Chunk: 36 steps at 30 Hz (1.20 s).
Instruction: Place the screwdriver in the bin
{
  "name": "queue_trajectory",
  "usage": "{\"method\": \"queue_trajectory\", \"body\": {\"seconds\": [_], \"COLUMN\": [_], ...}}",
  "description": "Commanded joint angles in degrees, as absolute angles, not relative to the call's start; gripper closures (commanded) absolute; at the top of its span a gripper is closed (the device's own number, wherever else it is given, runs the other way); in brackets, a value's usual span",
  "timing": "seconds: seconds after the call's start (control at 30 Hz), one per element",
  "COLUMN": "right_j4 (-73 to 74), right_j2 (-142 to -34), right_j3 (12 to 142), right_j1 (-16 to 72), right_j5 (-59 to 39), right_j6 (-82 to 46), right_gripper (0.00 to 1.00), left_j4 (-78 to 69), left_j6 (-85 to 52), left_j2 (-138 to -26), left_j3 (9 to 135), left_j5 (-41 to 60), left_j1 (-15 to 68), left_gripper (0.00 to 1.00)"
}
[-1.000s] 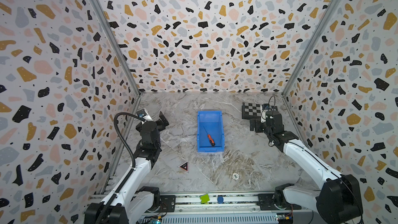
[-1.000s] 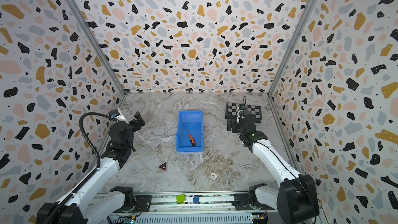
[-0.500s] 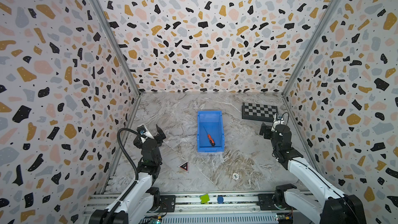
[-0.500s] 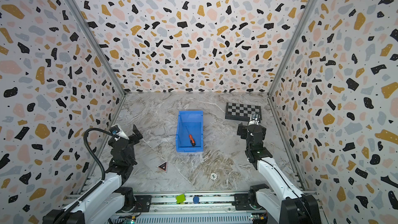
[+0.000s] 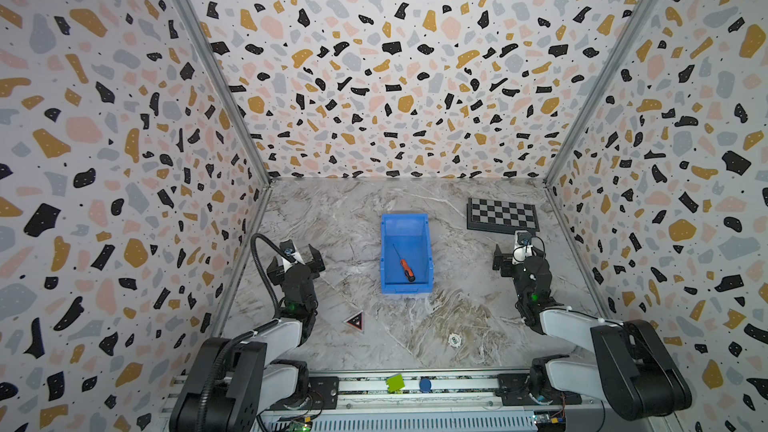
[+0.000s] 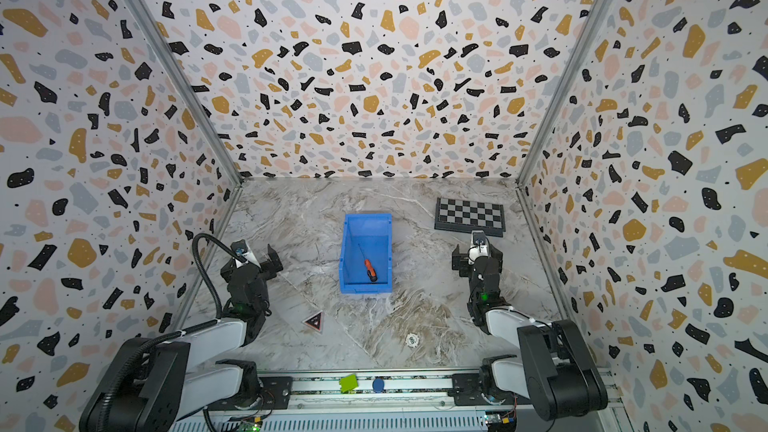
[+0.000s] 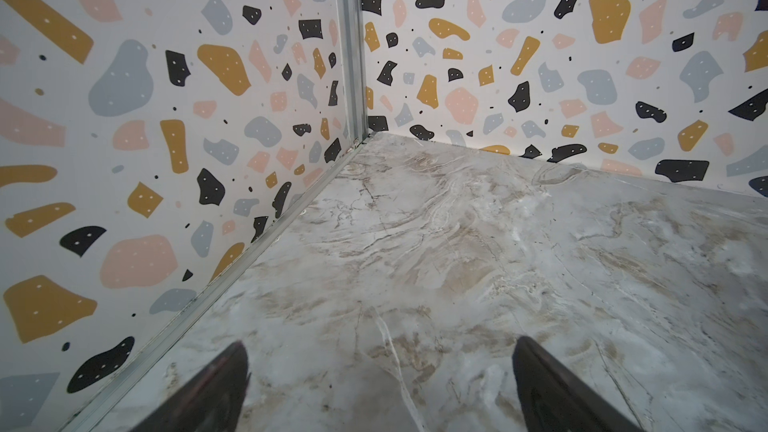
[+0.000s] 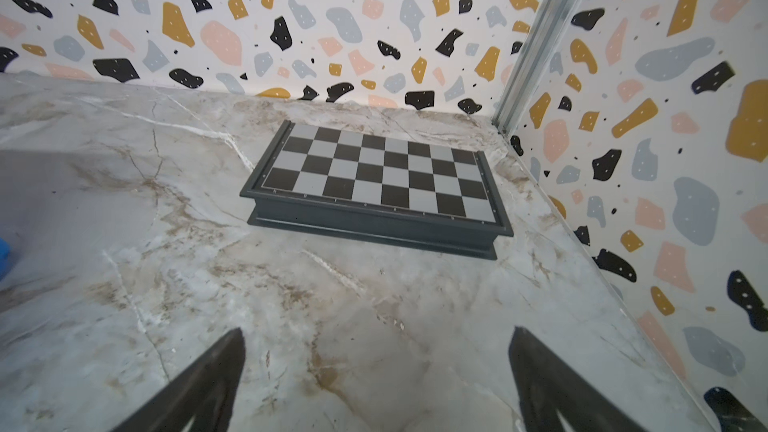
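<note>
Top views first, and the screwdriver [image 5: 406, 270] is in the bin [image 5: 405, 221]! It lies on the blue floor, orange handle toward the low front lip, thin shaft angled toward the back wall. The bin sits mid-table [image 5: 332, 222]. The left tool [image 5: 296, 263] is well left of the bin, spread wide, nothing in it. The right tool [image 5: 519, 258] is well right of the bin, just in front of the chequered board [image 5: 502, 216], also spread wide and empty. A small triangular sticker [image 5: 355, 321] lies front-left of the bin.

Over to the left wrist view: two dark fingers [image 7: 216, 388] stand far apart, with only bare marbled table and the wall corner between them.

Now the right wrist view: its fingers [image 8: 208, 380] are wide apart too, holding nothing. The chequered board lies flat on the table ahead, near the corner.
</note>
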<state>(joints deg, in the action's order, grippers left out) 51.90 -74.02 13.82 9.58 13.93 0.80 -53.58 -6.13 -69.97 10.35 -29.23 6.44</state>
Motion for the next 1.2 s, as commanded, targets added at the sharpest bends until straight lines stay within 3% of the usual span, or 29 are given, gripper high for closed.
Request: {"method": "queue_trajectory", "body": {"seconds": [0.0, 0.13, 0.27, 0.43, 1.17], "right_j4": [62.10, 65.36, 78.84, 69.93, 69.63], "right_j2": [-77.54, -80.84, -85.46, -85.52, -85.18], "right_j3": [13.88, 13.15, 8.59, 12.61, 12.57], "right_j1": [8.88, 7.56, 5.88, 1.65, 2.72], "right_j5": [9.88, 4.20, -1.40, -8.28, -6.06], "right_j6": [2.77, 3.51, 4.11, 1.75, 2.21], "right_gripper": [0.01, 0.01, 0.01, 0.01, 0.01], "left_j4": [-63.09, -65.61, -66.85, -66.78, -68.39], "left_j6": [-4.22, -3.13, -2.83, -2.87, -1.05], "left_j2": [-73.77, -78.44, -79.11, -79.45, -79.91], "left_j3": [9.83, 10.45, 10.03, 10.20, 9.49], "left_j5": [-27.93, -25.63, -24.77, -24.78, -20.30], "left_j1": [6.50, 6.50, 6.50, 6.50, 6.59], "left_gripper": [0.00, 0.00, 0.00, 0.00, 0.00]}}
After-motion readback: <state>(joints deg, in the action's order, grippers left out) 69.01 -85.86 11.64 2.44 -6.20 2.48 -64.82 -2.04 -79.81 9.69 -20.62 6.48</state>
